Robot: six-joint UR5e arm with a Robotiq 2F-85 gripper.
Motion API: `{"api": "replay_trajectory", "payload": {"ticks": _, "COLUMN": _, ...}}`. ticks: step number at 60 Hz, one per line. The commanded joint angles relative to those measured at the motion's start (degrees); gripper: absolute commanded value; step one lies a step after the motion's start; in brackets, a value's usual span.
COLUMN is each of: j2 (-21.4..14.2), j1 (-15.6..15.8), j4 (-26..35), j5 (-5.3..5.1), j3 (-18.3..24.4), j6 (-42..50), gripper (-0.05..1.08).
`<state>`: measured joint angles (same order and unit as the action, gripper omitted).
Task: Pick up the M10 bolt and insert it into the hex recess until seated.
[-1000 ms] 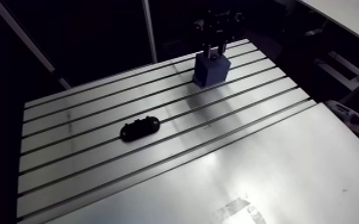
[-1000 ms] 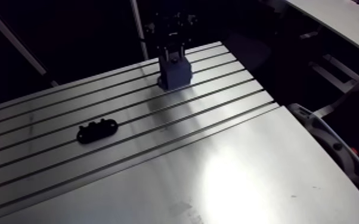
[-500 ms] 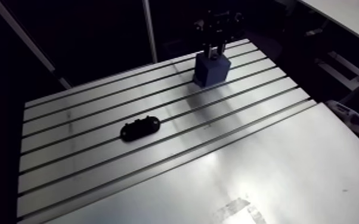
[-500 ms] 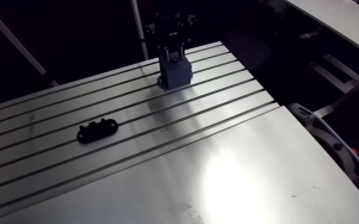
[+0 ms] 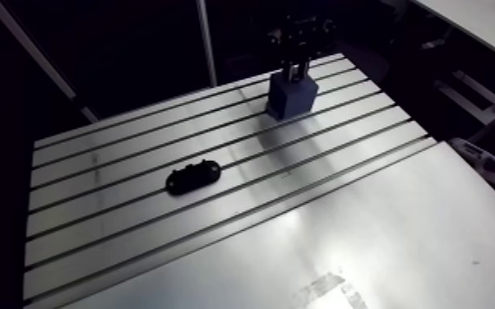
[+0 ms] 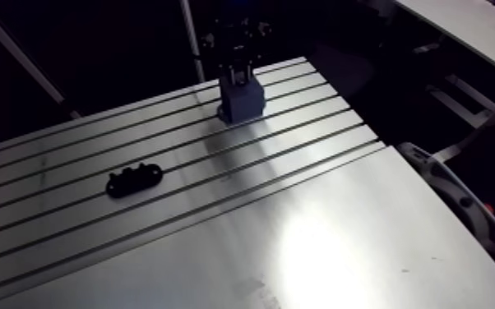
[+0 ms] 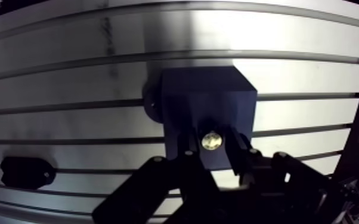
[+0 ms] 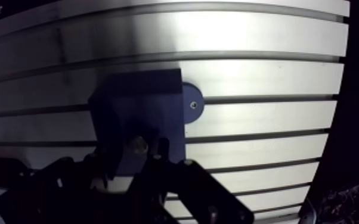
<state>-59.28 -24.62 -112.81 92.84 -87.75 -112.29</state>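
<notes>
Bolt (image 7: 212, 141), shiny end facing the wrist view, is clamped between the two fingers of the pincer (image 7: 212, 147), at the top face of the dark blue block (image 7: 209, 98); depth of seating cannot be told. Block stands on the slotted table (image 5: 366, 230), with a black oval fixture (image 5: 192, 177) lying well apart.

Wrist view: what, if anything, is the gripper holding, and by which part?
The gripper holds the bolt, pinched by its sides between the two fingers, its shiny end facing the camera, over the blue block.
</notes>
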Motion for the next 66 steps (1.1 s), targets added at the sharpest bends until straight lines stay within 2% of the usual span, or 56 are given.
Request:
{"api": "replay_trajectory", "payload": {"ticks": 1, "j2": 0.0, "j1": 0.0, "j4": 0.0, "j5": 0.01, "j3": 0.0, "j6": -0.1, "gripper": 0.63}}
{"api": "replay_trajectory", "payload": {"ticks": 66, "j2": -0.1, "j1": -0.2, "j4": -0.1, "j5": 0.1, "j3": -0.3, "j6": -0.2, "gripper": 0.69}}
